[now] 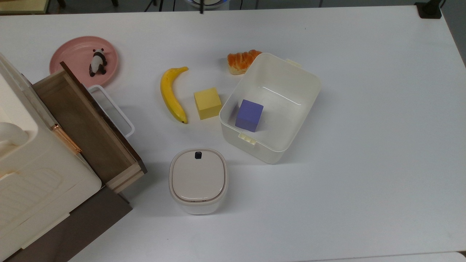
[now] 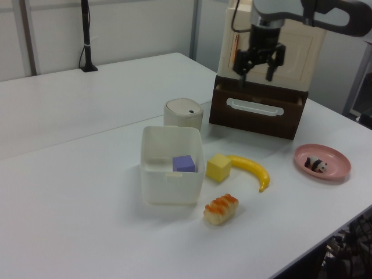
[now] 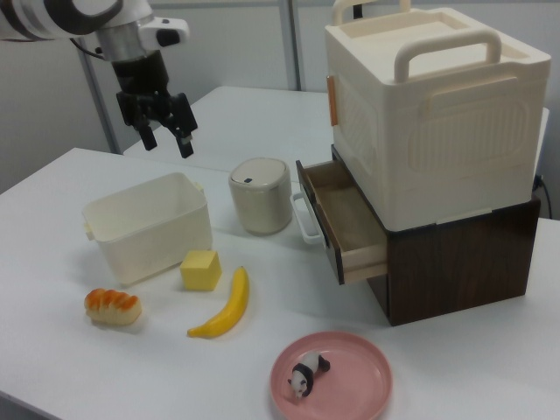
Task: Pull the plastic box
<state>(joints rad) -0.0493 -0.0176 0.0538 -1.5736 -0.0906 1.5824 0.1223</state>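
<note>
On the white table [image 1: 364,145], nearest in the left view, lies a glossy orange-topped bread roll [image 2: 221,208], just beside the plastic box. The plastic box [image 2: 170,174] is a smooth cream-white tub with rounded corners and deep walls; it stands near the table's middle, a pale-yellow clip tab on a short side. Inside it rests a matte purple cube [image 1: 249,115]. Just beside the box, apart from its wall, sits a yellow cube [image 1: 207,103], then a curved yellow banana [image 1: 173,94]. Behind the box stands a small rounded bin [image 2: 183,113] with a beige lid and black button. Farther off, a dark wooden drawer unit [image 3: 437,254] has its drawer open, with a ribbed cream storage container [image 3: 433,114] on top. A pink plate [image 1: 72,54] carries a panda figurine [image 1: 97,62]. The gripper [image 2: 258,64] hangs high over the robot's side of the table, well apart from the box, black fingers [image 3: 185,144] spread and holding nothing.
</note>
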